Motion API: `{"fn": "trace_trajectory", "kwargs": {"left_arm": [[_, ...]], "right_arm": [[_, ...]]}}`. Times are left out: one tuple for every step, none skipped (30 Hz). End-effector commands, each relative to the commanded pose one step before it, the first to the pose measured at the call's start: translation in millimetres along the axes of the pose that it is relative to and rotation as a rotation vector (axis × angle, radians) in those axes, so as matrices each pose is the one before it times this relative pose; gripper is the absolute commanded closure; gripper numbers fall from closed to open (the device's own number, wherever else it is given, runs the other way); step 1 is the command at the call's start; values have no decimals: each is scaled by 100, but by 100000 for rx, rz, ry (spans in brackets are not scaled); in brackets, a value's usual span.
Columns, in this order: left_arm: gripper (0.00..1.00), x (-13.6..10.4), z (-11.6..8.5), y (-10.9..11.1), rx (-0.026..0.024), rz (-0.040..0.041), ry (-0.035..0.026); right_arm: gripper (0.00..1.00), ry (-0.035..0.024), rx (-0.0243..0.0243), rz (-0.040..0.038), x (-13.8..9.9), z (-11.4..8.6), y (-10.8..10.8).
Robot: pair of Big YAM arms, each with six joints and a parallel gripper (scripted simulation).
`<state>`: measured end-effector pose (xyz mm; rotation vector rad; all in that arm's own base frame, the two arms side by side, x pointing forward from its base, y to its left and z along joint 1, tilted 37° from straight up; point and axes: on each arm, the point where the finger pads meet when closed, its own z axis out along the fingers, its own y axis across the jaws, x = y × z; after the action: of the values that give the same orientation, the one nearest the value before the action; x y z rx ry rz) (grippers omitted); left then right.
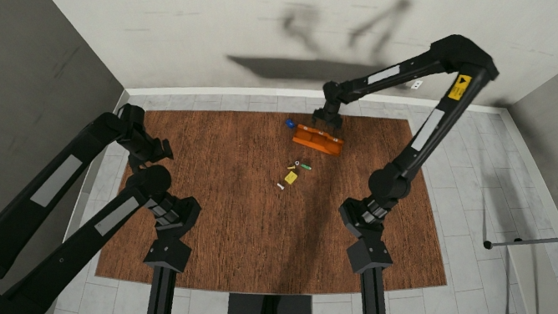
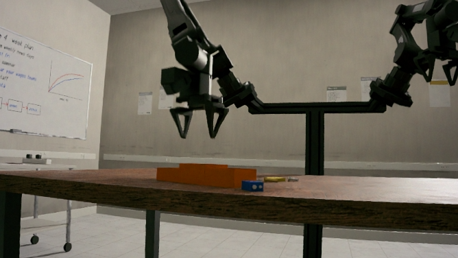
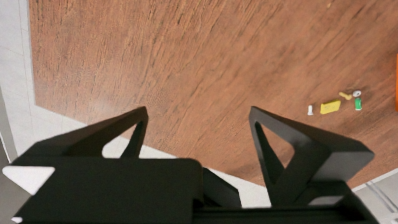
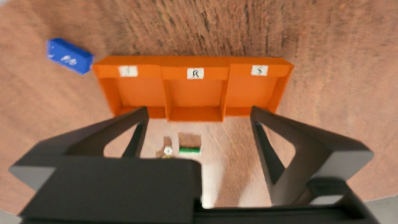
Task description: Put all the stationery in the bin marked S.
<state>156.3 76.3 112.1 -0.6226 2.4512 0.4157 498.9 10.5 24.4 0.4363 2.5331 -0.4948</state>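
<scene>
An orange bin unit (image 1: 318, 140) with three compartments stands at the far side of the table; the right wrist view (image 4: 192, 90) shows labels, the middle R and the right one S (image 4: 259, 70). All compartments look empty. My right gripper (image 1: 327, 122) hangs open above the bin, also seen in the exterior view (image 2: 199, 125). My left gripper (image 1: 160, 150) is open and empty, high over the table's left edge. A blue block (image 1: 290, 123) lies beside the bin's left end. A yellow pad (image 1: 291, 177), a white bolt (image 1: 280, 185), a green item (image 1: 306, 167), a small yellow piece (image 1: 291, 167) and a grey nut (image 1: 296, 163) lie clustered near the table's middle.
The small cluster also shows far off in the left wrist view (image 3: 334, 105). A whiteboard (image 2: 41, 86) hangs on the side wall and a small cart (image 2: 38, 165) stands beside the table.
</scene>
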Motion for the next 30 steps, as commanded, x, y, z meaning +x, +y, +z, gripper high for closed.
{"fn": "trace_trajectory", "kwargs": {"left_arm": [[0,593,272,13,-458,911,1205],[0,0,0,0,0,0,0],[0,0,0,0,0,0,0],[0,0,0,0,0,0,0],[0,0,0,0,0,0,0],[0,0,0,0,0,0,0],[0,0,0,0,0,0,0],[0,0,0,0,0,0,0],[0,0,0,0,0,0,0],[0,0,0,0,0,0,0],[0,0,0,0,0,0,0],[0,0,0,0,0,0,0],[0,0,0,0,0,0,0],[0,0,0,0,0,0,0],[0,0,0,0,0,0,0],[0,0,0,0,0,0,0],[0,0,0,0,0,0,0],[0,0,0,0,0,0,0],[0,0,0,0,0,0,0],[0,0,0,0,0,0,0],[0,0,0,0,0,0,0],[0,0,0,0,0,0,0],[0,0,0,0,0,0,0],[0,0,0,0,0,0,0],[0,0,0,0,0,0,0],[0,0,0,0,0,0,0],[0,0,0,0,0,0,0],[0,0,0,0,0,0,0],[0,0,0,0,0,0,0],[0,0,0,0,0,0,0]], "right_arm": [[0,-4405,-3221,2934,-2036,-5025,1123],[0,-100,-88,97,-88,-869,30],[0,-125,-106,117,-108,-877,36],[0,-381,-258,300,-290,-941,99],[0,-29,-64,59,-45,-863,16],[0,-27,-65,59,-44,-864,16],[0,-24,-66,59,-43,-864,16],[0,-22,-66,58,-42,-865,15],[0,0,0,0,0,0,0],[0,0,0,0,0,0,0],[0,791,461,-559,264,-473,120],[0,1698,1106,-1291,671,637,201],[0,2104,1427,-657,1181,693,-751],[0,1479,1546,673,487,677,-926],[0,121,244,370,-43,114,-187],[0,-76,-173,-250,57,-58,110],[0,-1561,-1261,590,-536,-737,174],[0,-1380,-1009,807,-576,-615,67],[0,-848,-653,-808,-356,100,512],[47,1078,293,3671,2099,880,644],[47,134,281,4820,816,475,109],[47,1,4,4996,747,368,73],[47,1,4,4995,750,368,35],[47,-77,-41,3800,753,368,3],[47,-88,-70,2774,750,368,-31],[47,0,0,0,0,0,0],[47,0,0,0,0,0,0],[47,197,147,5365,747,369,-56],[47,-36,-12,754,745,367,-90],[47,0,4,-6,744,367,-96]]}}
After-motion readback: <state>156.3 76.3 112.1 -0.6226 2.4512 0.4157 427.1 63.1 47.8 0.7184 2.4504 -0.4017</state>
